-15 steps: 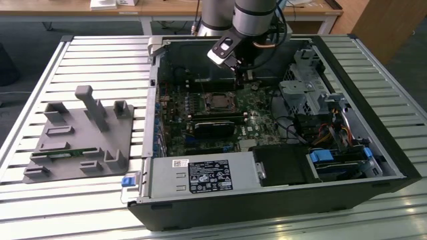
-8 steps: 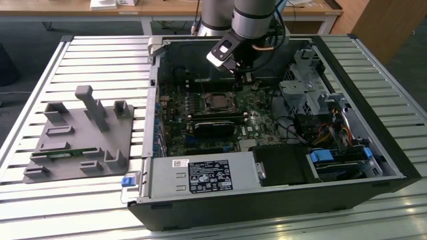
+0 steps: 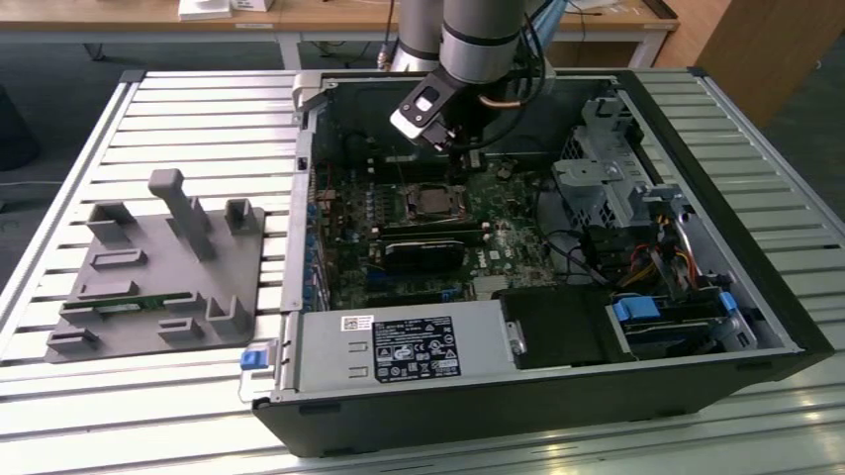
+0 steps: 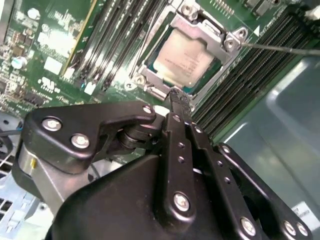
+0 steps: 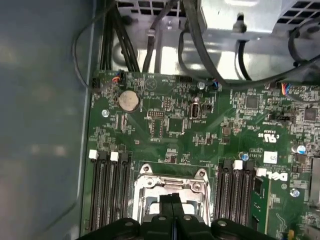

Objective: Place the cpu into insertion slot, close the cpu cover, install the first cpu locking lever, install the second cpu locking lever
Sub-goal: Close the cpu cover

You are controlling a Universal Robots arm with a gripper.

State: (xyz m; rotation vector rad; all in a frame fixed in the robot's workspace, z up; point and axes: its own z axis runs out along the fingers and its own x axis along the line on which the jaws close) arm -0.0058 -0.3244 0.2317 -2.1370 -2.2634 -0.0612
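Evidently the first two steps are done: the cpu, a flat square chip with a dull silvery-grey top, lies seated in the insertion slot. The cpu cover, a thin stamped frame of bright metal, is folded down around it, so the chip shows through the square window. The levers look like the work left. One thin steel locking lever runs out sideways from the socket corner over the memory slots. It seems unlatched, though the second wrist view is too oblique to be sure. The gripper, matt black with silver screw heads, has its two narrow fingers pressed together on nothing. Its tip hangs just beside the socket's near edge, above the glossy green motherboard.
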